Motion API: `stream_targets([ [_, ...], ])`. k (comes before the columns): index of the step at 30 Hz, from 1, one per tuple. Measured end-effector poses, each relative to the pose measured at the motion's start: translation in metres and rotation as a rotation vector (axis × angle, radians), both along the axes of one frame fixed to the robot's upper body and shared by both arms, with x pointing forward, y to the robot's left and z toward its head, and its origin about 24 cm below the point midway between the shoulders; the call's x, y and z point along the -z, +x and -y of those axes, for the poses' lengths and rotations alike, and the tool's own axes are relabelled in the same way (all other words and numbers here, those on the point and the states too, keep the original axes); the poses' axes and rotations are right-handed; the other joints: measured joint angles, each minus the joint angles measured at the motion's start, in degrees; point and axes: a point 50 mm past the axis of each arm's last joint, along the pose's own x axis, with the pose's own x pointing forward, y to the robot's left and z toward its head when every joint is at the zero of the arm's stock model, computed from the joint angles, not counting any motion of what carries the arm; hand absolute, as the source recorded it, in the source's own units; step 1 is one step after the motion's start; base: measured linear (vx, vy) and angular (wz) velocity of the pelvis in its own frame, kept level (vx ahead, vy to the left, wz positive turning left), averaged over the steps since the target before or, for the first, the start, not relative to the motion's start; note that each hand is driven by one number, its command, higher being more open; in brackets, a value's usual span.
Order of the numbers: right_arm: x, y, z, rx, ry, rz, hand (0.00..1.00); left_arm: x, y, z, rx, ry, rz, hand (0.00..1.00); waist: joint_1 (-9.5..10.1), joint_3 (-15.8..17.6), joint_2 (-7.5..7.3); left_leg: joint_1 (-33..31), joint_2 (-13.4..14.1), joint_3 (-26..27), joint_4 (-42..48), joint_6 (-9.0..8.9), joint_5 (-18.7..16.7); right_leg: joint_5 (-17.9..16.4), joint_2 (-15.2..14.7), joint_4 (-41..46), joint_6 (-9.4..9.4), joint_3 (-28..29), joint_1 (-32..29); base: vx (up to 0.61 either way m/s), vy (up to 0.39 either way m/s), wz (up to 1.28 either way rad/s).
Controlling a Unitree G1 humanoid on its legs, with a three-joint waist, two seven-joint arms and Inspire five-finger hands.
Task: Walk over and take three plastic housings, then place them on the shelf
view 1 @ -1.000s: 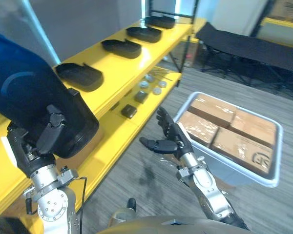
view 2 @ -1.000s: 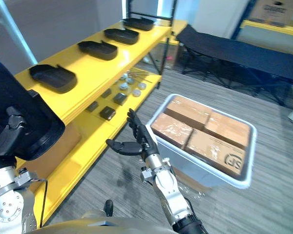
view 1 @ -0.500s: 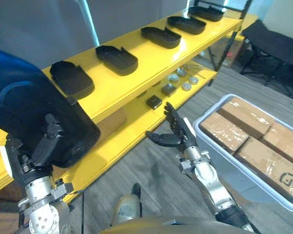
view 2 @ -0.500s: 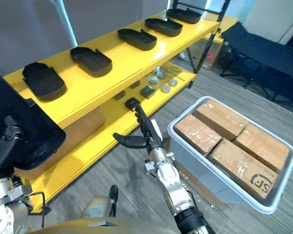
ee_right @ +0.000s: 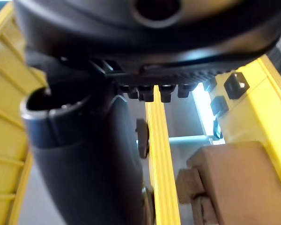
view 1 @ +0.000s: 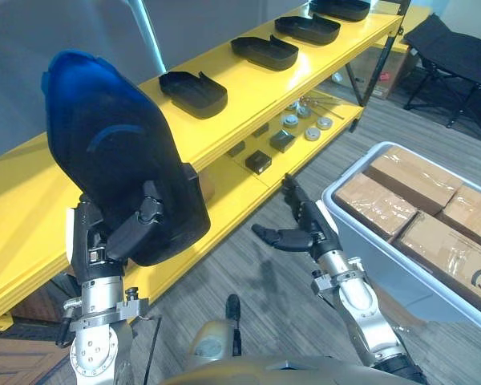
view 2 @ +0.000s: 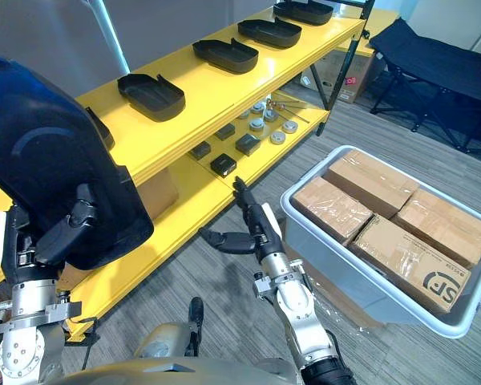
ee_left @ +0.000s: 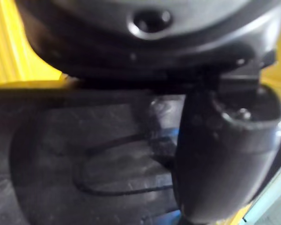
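My left hand (view 1: 135,231) is shut on a large dark blue plastic housing (view 1: 116,156), held upright in front of the yellow shelf (view 1: 244,88). The left wrist view shows its thumb (ee_left: 220,154) pressed against the housing's inner face (ee_left: 84,154). Several black housings lie in a row on the top board, the nearest fully visible one (view 2: 151,86) just beyond the held one. My right hand (view 2: 252,233) hangs open over the floor, between the shelf's lower board and the bin, holding nothing.
A grey bin (view 2: 337,269) of cardboard boxes (view 2: 385,216) stands on the floor to the right. Small metal parts and dark blocks (view 1: 259,160) lie on the lower board. A black cot (view 2: 441,72) stands at the back right.
My left hand has moved the housing and stood it more upright before the shelf. The view has shifted as I moved. The right hand stays open.
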Motion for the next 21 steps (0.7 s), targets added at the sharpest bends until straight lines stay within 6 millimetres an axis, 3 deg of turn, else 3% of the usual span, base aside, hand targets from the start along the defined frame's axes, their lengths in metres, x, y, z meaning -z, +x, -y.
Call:
stream_targets([
  [5, -0.005, 0.003, 0.002, -0.019, -0.014, 0.033, 1.0, 0.005, -0.002, 0.002, 0.016, -0.006, -0.028, 0.0, 0.78, -0.1, 0.79, -2.0, 0.6, 3.2, 4.5, 1.0, -2.1, -1.7, -1.4, 1.1, 0.89, -4.4, 2.0, -0.02, -0.006, 0.44],
  [7, -0.009, 0.007, -0.001, 0.009, 0.005, 0.053, 1.0, 0.006, -0.006, -0.002, 0.025, 0.001, -0.037, 0.0, 2.18, -0.1, 0.52, -3.4, 0.0, 2.6, 7.9, 1.1, -3.7, -2.1, -1.9, 1.0, 1.66, -5.9, 3.2, 0.09, 0.041, 0.39],
  [9, -0.014, 0.012, -0.008, 0.035, 0.046, 0.073, 1.0, 0.005, -0.009, -0.009, 0.026, 0.0, -0.033, 0.0, 3.28, -0.1, -0.59, -4.6, -1.0, 2.0, 10.6, 1.0, -5.9, -2.5, -2.6, 0.8, 2.53, -7.1, 4.2, 0.13, 0.039, 0.31],
  [11, -0.017, 0.014, -0.015, 0.07, 0.086, 0.084, 1.0, 0.002, -0.013, -0.019, 0.011, 0.002, -0.016, 0.0, 4.3, -0.9, -2.59, -6.7, -2.2, 1.0, 14.9, 0.78, -9.6, -1.2, -2.5, 0.0, 4.36, -8.5, 6.1, 0.21, 0.044, 0.38],
  [14, -0.019, 0.016, -0.014, 0.118, 0.106, 0.097, 1.0, 0.0, -0.014, -0.023, -0.004, 0.015, -0.004, 0.0, 4.25, -1.7, -3.67, -7.0, -3.2, -0.9, 16.9, 1.06, -11.3, 2.6, -5.1, 9.2, 3.92, -1.4, 2.6, 0.27, 0.136, 0.48],
  [15, -0.022, 0.018, -0.014, 0.13, 0.116, 0.117, 1.0, -0.001, -0.014, -0.026, -0.014, 0.022, 0.0, 0.0, 4.54, -1.8, -4.03, -6.3, -3.3, -0.9, 16.1, 1.37, -11.7, 5.8, -6.7, 14.1, 4.06, 2.3, -0.2, 0.14, 0.102, 0.04],
  [16, -0.025, 0.02, -0.014, 0.133, 0.097, 0.142, 1.0, -0.001, -0.015, -0.026, -0.026, 0.02, 0.0, 0.0, 4.62, -1.7, -4.07, -5.2, -3.3, -1.2, 14.9, 1.81, -12.0, 7.8, -7.6, 17.1, 3.29, 3.5, -1.4, 0.21, 0.104, -0.14],
  [17, -0.032, 0.025, -0.015, 0.136, 0.029, 0.217, 1.0, -0.001, -0.014, -0.028, -0.056, 0.012, 0.001, 0.0, 4.37, -1.5, -3.78, -2.0, -3.2, -1.5, 12.1, 2.43, -12.2, 6.0, -9.5, 21.8, 0.09, 4.6, -3.9, 0.18, 0.062, -0.16],
  [18, -0.037, 0.027, -0.015, 0.127, 0.011, 0.255, 1.0, -0.002, -0.013, -0.029, -0.068, 0.009, 0.006, 0.0, 4.1, -1.4, -3.35, -0.9, -2.9, -1.8, 11.4, 2.44, -12.3, 4.2, -9.4, 21.7, -0.58, 4.7, -4.5, 0.18, 0.062, -0.11],
  [20, -0.072, 0.039, -0.014, 0.096, 0.0, 0.453, 1.0, -0.011, 0.001, -0.031, -0.086, 0.003, 0.072, 0.0, 2.93, -1.4, -1.39, 1.1, -1.2, -4.1, 10.0, 1.67, -12.8, 1.0, -5.9, 16.4, -4.66, 6.4, -8.6, 0.09, 0.037, 0.2],
  [21, -0.085, 0.042, -0.013, 0.09, 0.013, 0.51, 1.0, -0.014, 0.007, -0.031, -0.082, 0.007, 0.095, 0.0, 2.51, -1.3, -1.11, 1.0, -1.2, -5.4, 10.0, 1.52, -12.9, 0.8, -5.0, 15.0, -4.97, 8.0, -10.0, 0.04, -0.013, 0.36],
])
